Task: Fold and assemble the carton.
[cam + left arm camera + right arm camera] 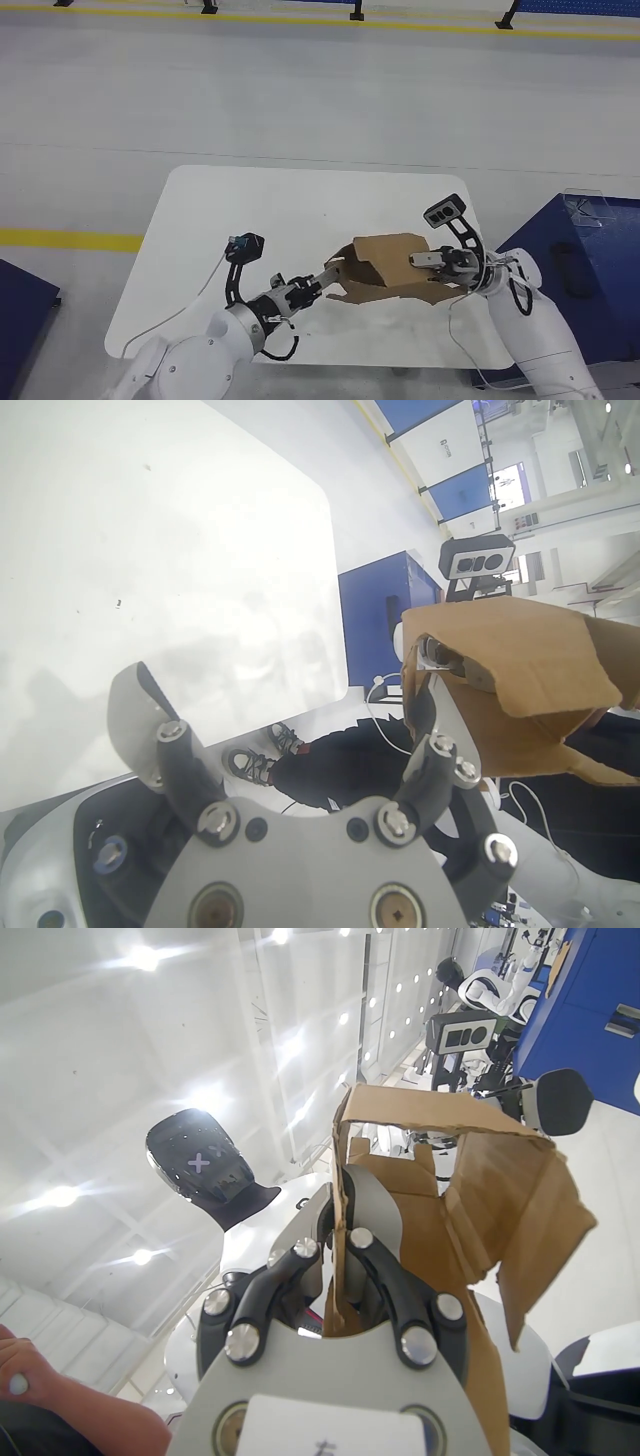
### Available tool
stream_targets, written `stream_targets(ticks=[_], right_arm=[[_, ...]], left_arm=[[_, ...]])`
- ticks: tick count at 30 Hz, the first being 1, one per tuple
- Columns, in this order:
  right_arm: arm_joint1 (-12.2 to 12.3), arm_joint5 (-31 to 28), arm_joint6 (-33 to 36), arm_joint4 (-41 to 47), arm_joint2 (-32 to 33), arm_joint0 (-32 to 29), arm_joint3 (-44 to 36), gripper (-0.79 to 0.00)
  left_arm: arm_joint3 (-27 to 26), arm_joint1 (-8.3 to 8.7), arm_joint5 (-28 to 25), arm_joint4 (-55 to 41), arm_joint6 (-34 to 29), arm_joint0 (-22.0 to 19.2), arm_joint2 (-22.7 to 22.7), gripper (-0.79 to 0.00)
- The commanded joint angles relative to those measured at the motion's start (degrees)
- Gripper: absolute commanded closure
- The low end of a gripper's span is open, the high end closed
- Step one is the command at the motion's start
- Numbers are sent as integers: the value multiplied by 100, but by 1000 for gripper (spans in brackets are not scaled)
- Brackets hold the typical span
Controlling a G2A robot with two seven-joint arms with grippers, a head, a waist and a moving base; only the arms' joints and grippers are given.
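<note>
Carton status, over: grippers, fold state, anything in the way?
Right gripper shut on a carton wall. Left gripper open, one finger at its open end. Carton half-formed, flaps loose. No obstruction seen near it.

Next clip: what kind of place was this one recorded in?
Probably a large robot test hall or lab: a pale floor with yellow line markings, blue partition panels on stands, and another white robot standing beyond the carton under rows of ceiling lights.
</note>
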Motion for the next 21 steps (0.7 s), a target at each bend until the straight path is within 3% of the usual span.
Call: stream_targets(ticks=[1, 13, 21], right_arm=[[15, -15, 0, 22, 12, 10, 4, 0], [19, -114, -16, 137, 0, 142, 170, 0], [-30, -180, -425, 69, 36, 370, 499, 0]], left_arm=[[44, 1, -19, -55, -16, 17, -59, -785], [195, -20, -21, -110, 52, -25, -119, -785], [-273, -56, -335, -1015, 683, 571, -706, -785]])
